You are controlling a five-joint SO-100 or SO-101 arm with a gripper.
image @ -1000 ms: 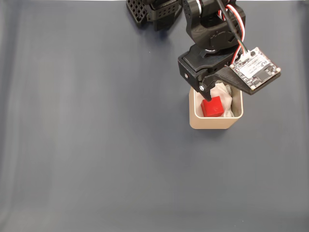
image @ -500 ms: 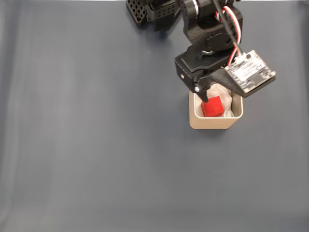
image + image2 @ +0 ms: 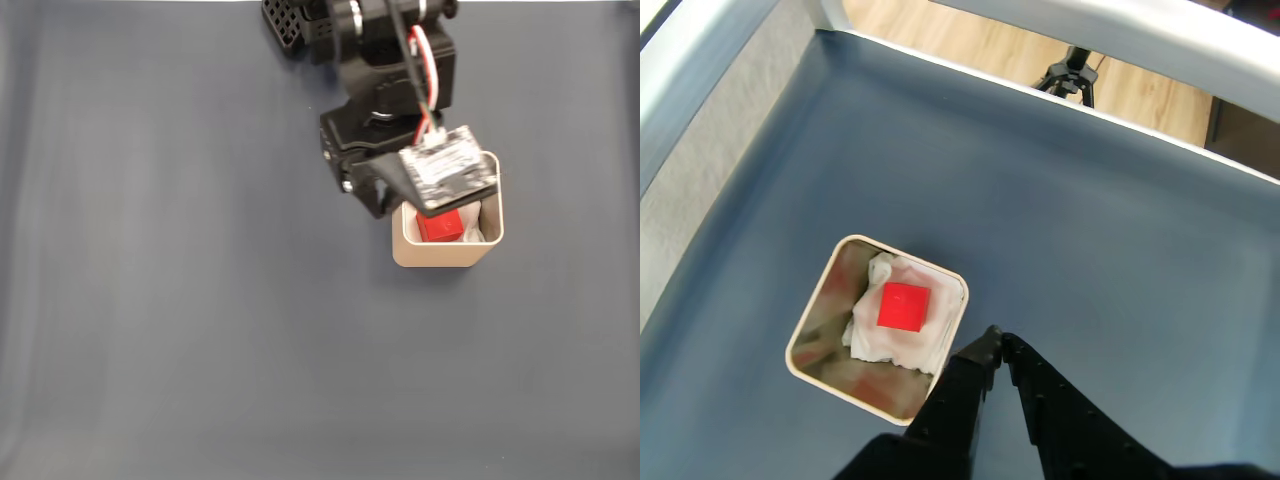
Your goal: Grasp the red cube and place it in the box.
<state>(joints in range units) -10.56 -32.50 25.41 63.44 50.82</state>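
The red cube [image 3: 903, 306] sits on white padding [image 3: 880, 340] inside the box [image 3: 812, 322] on the dark worktop [image 3: 200, 330]; the claw [image 3: 995, 340] hangs empty above the box's edge, its fingers pressed together.

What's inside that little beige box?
The red cube sits on crumpled white padding inside the box. The padding hides what lies beneath it. The hand, fingers together, is beside the box.

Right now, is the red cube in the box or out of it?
In. The red cube lies on the white padding inside the box, clear of the shut jaws.
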